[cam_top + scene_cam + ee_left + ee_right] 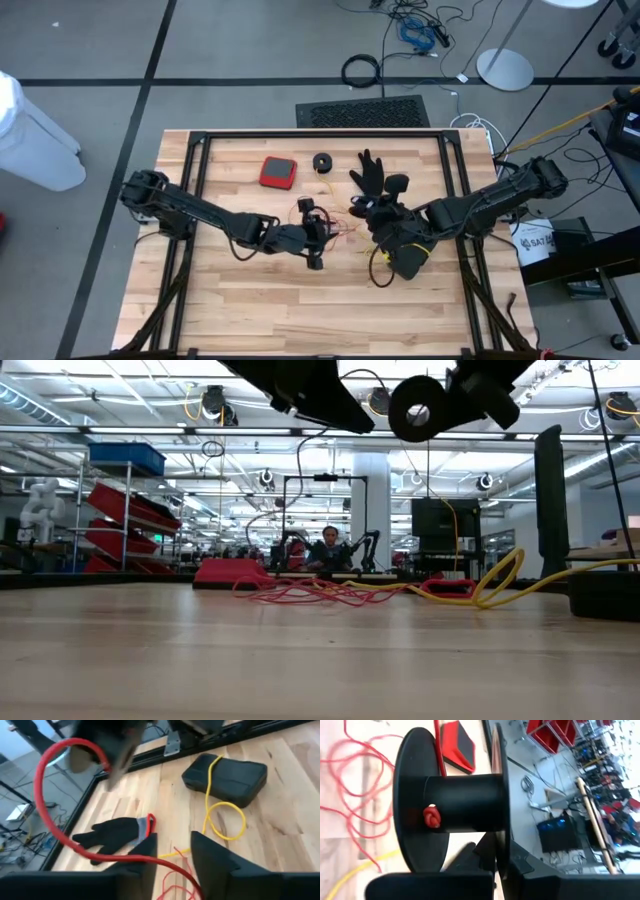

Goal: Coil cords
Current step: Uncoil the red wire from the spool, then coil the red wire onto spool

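The red cord [60, 832] arcs from a black reel [462, 802], where it is knotted at the hub, down to a loose tangle [335, 232] on the table. My right gripper [365, 208] is shut on that reel, high above the table [418, 407]. My left gripper [172, 855] hovers open over the tangle, and the cord crosses the gap between its fingers. The yellow cord [220, 815] lies in loops across a black pouch [225, 777]. A second black reel [323, 161] rests on the table at the far side. My left gripper has the red cord [150, 860] running across its open gap; whether a finger touches it, I cannot tell. My right gripper pinches one flange of the reel near its rim [496, 851] between its two fingers, coming from the table's right side and slanting down. The reel is lifted clear, and the cord hangs slack from its hub [432, 816].
A black glove [375, 175] lies just beyond the grippers, and a red pad [277, 172] lies at the far left. The black pouch [405, 255] sits below the right arm. The near half of the table [300, 310] is bare wood.
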`<state>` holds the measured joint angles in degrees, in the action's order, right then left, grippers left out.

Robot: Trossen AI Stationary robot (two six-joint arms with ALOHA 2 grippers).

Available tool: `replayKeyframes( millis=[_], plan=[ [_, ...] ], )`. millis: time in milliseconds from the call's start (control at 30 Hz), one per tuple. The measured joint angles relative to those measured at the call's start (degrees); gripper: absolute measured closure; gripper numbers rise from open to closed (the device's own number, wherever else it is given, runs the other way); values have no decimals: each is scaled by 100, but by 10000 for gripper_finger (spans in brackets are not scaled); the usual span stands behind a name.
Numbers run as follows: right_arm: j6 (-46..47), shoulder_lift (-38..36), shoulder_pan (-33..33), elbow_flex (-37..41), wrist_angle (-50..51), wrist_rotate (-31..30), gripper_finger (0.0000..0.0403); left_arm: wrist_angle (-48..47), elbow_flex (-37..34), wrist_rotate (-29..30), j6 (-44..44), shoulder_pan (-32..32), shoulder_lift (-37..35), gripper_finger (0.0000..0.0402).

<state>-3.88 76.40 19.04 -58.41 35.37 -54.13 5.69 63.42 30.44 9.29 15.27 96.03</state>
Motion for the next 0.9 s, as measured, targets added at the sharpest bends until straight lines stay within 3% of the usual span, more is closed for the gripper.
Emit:
replayKeyframes(
  millis=[133,300,433,667,900],
  plan=[
    [-92,0,58,0,11,355,403,-4,0,388,30,41,-100,235],
    [-220,0,62,311,-284,956,403,-4,0,482,177,201,-405,217],
    [-82,2,58,773,-668,951,403,-25,0,737,275,445,-739,216],
    [16,2,170,1326,-1680,912,403,-659,0,2550,500,882,-1003,216],
    [22,4,337,1529,-2843,119,403,43,-522,2443,-130,1045,-754,217]
  ],
)
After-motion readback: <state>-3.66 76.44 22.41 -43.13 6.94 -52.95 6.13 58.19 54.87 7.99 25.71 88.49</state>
